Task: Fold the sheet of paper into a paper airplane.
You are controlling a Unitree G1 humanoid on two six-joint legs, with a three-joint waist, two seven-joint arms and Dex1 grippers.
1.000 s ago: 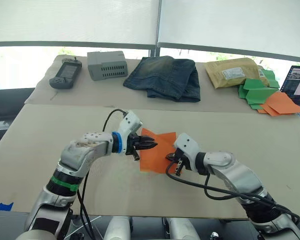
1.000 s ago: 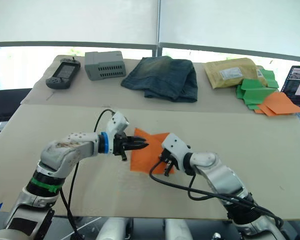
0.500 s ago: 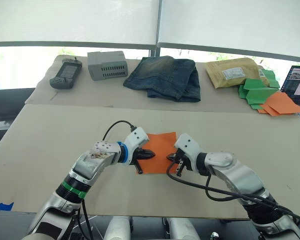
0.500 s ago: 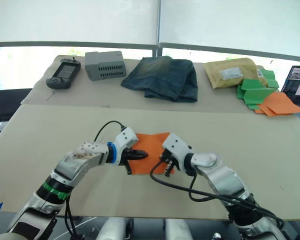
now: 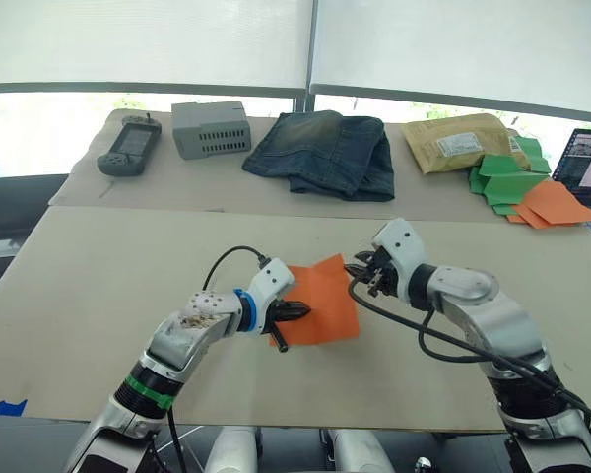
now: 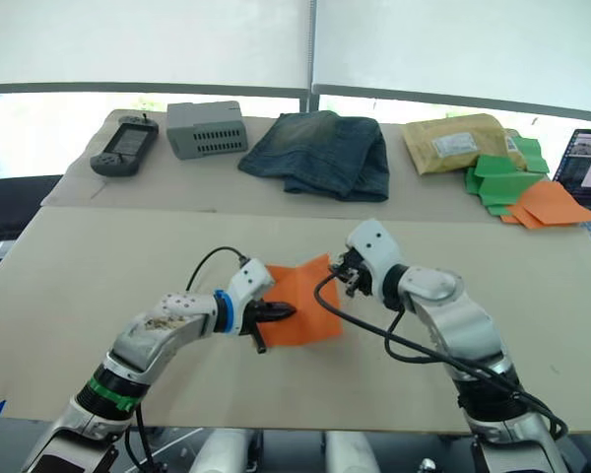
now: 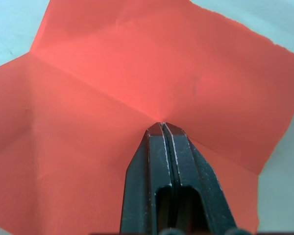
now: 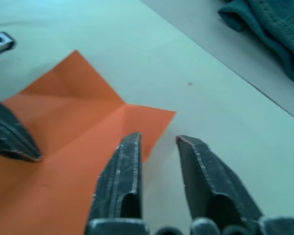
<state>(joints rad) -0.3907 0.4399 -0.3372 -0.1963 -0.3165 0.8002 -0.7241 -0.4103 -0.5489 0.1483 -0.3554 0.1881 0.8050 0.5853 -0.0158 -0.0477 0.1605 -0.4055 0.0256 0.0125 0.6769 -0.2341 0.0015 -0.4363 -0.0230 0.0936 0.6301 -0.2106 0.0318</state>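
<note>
Pinning the sheet of paper point(image 5: 317, 301) w/ your left gripper point(image 5: 297, 312), you've kept it anchored near the middle of the near tabletop point(image 5: 98, 266); its fingers point(image 7: 167, 161) are pressed together, tips down on the orange surface right where the creases meet. Change vs half a sec ago: that gripper sits a bit nearer you on the sheet, and the sheet looks turned slightly, far-right corner now poking up-and-away. Moving right, your right gripper point(image 5: 362, 268) has come off the sheet's right edge, where it sat before, and gone to the far-right corner; fingers point(image 8: 122, 171) spread, holding nothing, corner just in front of them. My read: you're lining up to take that corner for a diagonal nose fold, so the task is still early. Paper itself: bright orange, roughly square, lying mostly flat, several creases fanning out from the pinned point, one far corner lifted a little. No wedge shape yet. Left must keep pressing or the sheet will likely slide when right grabs.
</note>
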